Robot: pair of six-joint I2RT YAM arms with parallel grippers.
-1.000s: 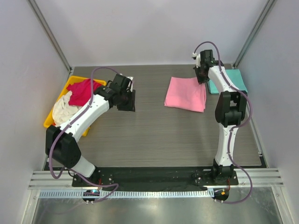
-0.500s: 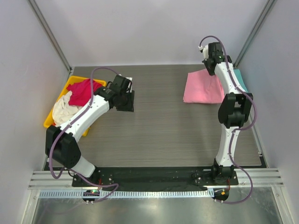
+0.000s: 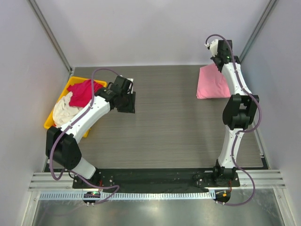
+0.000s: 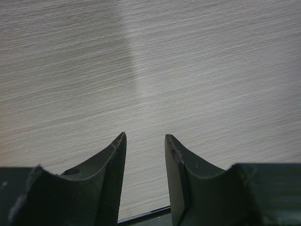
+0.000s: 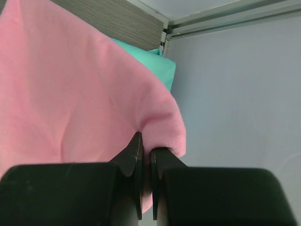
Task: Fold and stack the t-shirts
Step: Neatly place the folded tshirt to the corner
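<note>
The folded light pink t-shirt (image 3: 211, 84) hangs from my right gripper (image 3: 217, 62) at the far right of the table. In the right wrist view the right gripper (image 5: 146, 141) is shut on an edge of the pink t-shirt (image 5: 70, 89), and the teal t-shirt (image 5: 157, 61) shows beneath it by the corner. The crimson red t-shirt (image 3: 84, 92) and the cream white t-shirt (image 3: 63, 110) lie bunched in the yellow bin. My left gripper (image 3: 128, 101) is open and empty over bare table, as the left wrist view (image 4: 146, 136) shows.
The yellow bin (image 3: 48, 122) sits at the table's left edge. A frame post (image 3: 254, 33) and the right wall stand close behind the right gripper. The grey wood-grain tabletop (image 3: 164, 132) lies between the arms.
My right gripper has carried the pink t-shirt to the right and back, over the teal t-shirt, which is now covered in the top view. The left arm has not moved.
</note>
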